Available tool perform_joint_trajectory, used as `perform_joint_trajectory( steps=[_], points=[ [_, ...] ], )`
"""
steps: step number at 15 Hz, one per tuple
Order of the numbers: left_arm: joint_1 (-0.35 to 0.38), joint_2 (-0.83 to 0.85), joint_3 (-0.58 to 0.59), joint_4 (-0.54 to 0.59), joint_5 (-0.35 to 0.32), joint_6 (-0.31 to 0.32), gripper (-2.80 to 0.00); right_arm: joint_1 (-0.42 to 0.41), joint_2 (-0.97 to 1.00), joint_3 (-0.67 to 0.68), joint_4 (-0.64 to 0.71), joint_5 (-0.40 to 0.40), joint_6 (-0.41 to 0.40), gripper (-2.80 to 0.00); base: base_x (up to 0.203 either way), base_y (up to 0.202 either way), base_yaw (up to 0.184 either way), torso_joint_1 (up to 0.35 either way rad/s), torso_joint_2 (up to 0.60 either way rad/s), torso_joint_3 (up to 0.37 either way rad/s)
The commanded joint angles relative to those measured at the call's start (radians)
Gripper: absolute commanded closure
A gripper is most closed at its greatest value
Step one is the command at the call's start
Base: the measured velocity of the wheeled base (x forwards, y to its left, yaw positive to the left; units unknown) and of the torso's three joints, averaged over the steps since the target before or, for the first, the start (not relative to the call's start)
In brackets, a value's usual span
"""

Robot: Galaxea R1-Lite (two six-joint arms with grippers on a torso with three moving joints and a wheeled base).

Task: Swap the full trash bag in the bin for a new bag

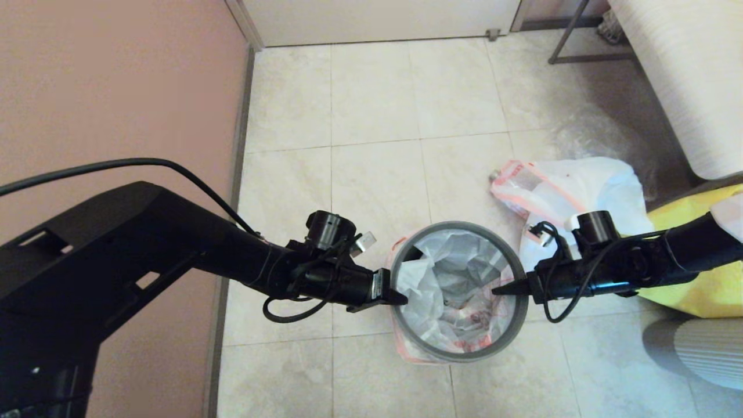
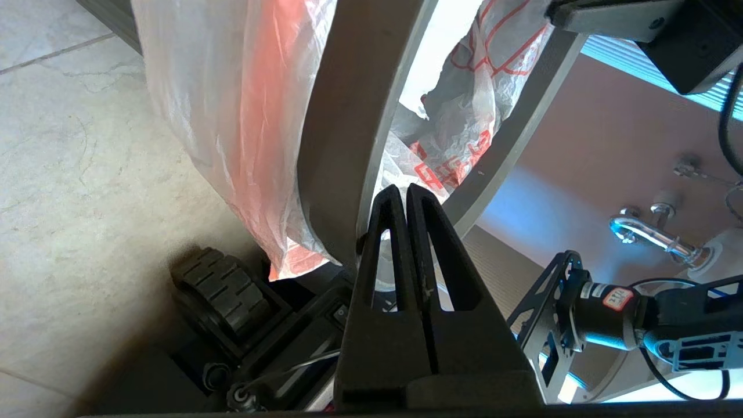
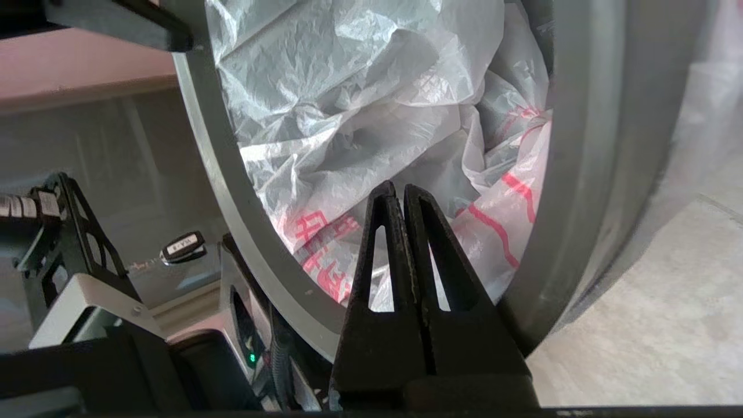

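The bin (image 1: 458,348) stands on the tiled floor (image 1: 377,116) between the two arms, its grey hoop rim (image 1: 418,235) on top. The new bag (image 1: 458,290) lines it, crumpled inside with red printing showing, and its pink-orange hem hangs over the outside below the hoop. The left end effector (image 1: 400,299) points at the hoop's left edge, fingers pressed together and holding nothing. The right end effector (image 1: 498,290) points at the hoop's right edge, likewise closed and empty; whether either tip touches the hoop is unclear. The full trash bag (image 1: 574,191) lies on the floor just behind the bin to the right, beside a yellow fabric bag (image 1: 696,284).
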Motion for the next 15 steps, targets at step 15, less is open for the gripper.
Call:
perform_joint_trajectory(
  steps=[15],
  points=[
    [0.013, -0.738, 0.318, 0.062, 0.363, -0.028, 0.00, 0.010, -0.822, 0.341, 0.174, -0.286, 0.115, 0.00, 0.000, 0.000, 0.000, 0.000, 0.00, 0.000]
  ],
)
